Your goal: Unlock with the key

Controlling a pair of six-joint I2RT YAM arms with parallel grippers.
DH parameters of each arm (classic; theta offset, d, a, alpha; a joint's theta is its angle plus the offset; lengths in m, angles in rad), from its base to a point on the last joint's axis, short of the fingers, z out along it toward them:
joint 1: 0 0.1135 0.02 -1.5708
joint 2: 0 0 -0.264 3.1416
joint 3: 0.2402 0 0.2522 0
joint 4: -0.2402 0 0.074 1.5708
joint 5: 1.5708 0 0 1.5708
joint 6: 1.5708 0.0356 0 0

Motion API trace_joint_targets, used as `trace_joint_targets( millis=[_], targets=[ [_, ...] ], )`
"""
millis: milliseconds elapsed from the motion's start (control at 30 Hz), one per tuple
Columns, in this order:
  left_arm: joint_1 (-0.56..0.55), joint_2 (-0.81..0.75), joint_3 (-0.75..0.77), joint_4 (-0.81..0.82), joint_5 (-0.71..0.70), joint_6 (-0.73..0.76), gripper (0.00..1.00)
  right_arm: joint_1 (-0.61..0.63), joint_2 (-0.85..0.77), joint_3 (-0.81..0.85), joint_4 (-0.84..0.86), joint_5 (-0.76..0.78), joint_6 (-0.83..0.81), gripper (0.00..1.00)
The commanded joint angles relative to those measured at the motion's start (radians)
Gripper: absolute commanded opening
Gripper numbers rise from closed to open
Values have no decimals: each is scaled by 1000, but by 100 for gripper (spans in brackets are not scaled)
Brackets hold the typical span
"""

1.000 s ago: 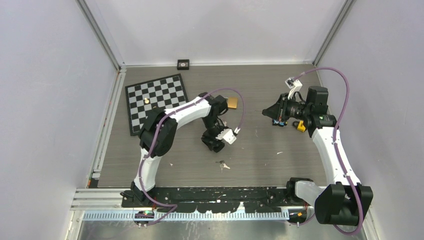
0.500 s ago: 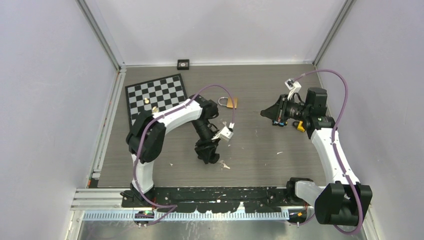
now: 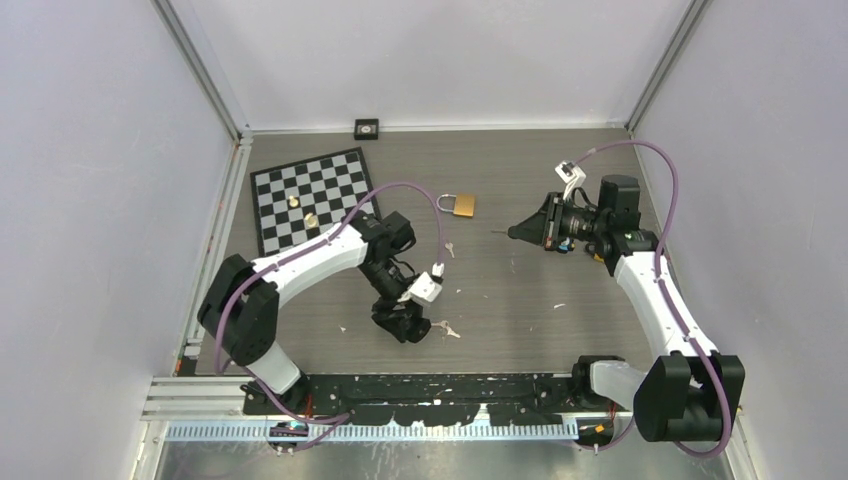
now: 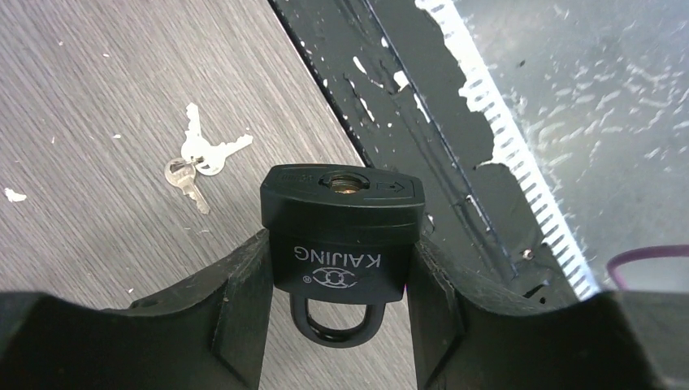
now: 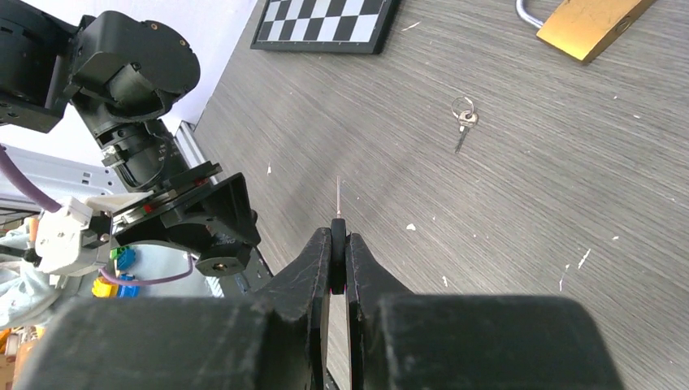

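The black padlock (image 4: 341, 231) is sitting clamped between the fingers of the left gripper (image 4: 337, 268). Its shackle is tucked back toward the wrist and its keyhole is facing outward. It's hanging over the table (image 3: 520, 310), nearer the arm bases than the chessboard (image 3: 310, 200) and off to its right. The key (image 5: 338, 195) is being pinched edge-on in the right gripper (image 5: 338, 236), fingers pressing tight on its head, blade poking toward the left arm. That's far to the chessboard's right, beyond the brass padlock (image 3: 460, 204) lying just right of the board. A bunch of keys (image 4: 199, 158) is lying nearer than the chessboard, a little farther right than the black padlock.
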Motion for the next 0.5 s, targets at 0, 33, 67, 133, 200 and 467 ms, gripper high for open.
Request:
trace_joint_targets(
  millis=[0, 33, 67, 133, 200, 467],
  targets=[
    [-26, -95, -56, 106, -12, 70, 0, 13, 7, 12, 24, -38, -8, 0],
    [-34, -113, -75, 134, -30, 76, 0, 15, 11, 12, 23, -41, -10, 1],
    [-41, -132, -98, 171, -47, 75, 0, 17, 17, 11, 22, -43, -15, 0],
    [-56, -170, -146, 235, -85, 71, 0, 19, 31, 13, 13, -55, -30, 0],
    [-63, -199, -180, 280, -115, 70, 0, 19, 45, 13, 10, -75, -38, 1],
    [-64, -281, -232, 373, -144, 87, 0, 87, 59, 14, -10, -118, -86, 0]
  ],
)
